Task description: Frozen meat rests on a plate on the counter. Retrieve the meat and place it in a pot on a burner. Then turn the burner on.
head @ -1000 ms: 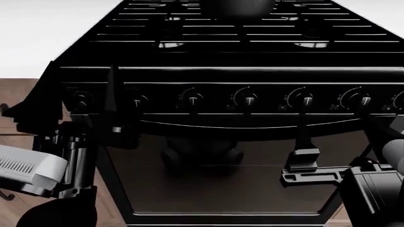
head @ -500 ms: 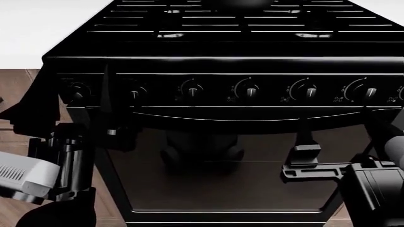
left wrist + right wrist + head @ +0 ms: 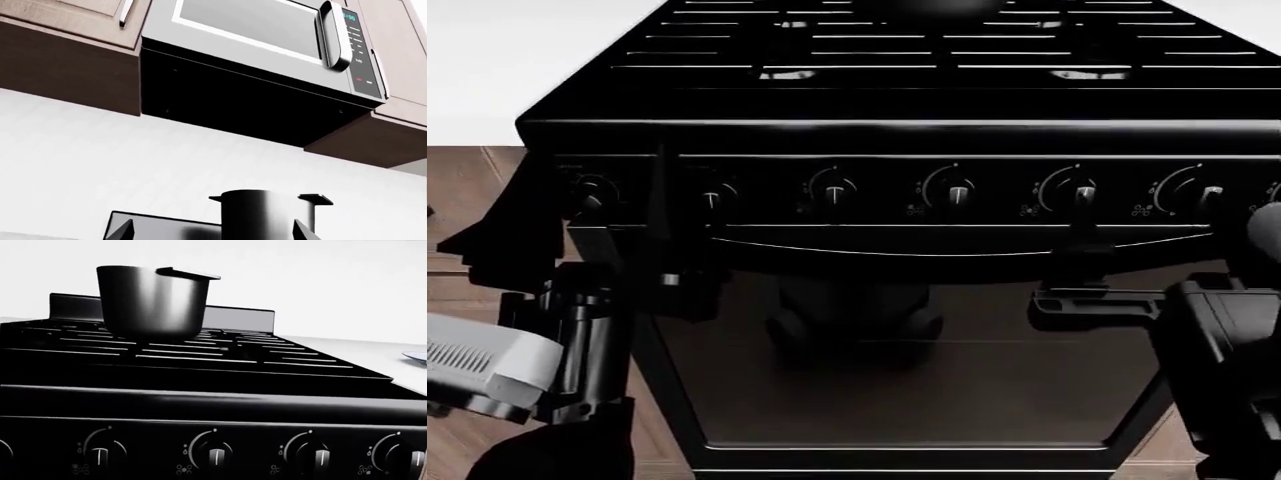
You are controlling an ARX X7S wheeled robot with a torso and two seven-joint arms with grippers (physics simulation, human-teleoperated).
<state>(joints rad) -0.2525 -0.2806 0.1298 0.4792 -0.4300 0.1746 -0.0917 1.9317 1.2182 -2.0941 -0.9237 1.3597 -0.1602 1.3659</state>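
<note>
Pot stands on the stove grates, upper left of my right wrist frame; its inside is hidden from this low angle. Plate is only a sliver at the right edge, on the counter. Meat not visible. In the head frame, my left gripper and right gripper sit before the knobs; finger spread: cannot tell for either.
</note>
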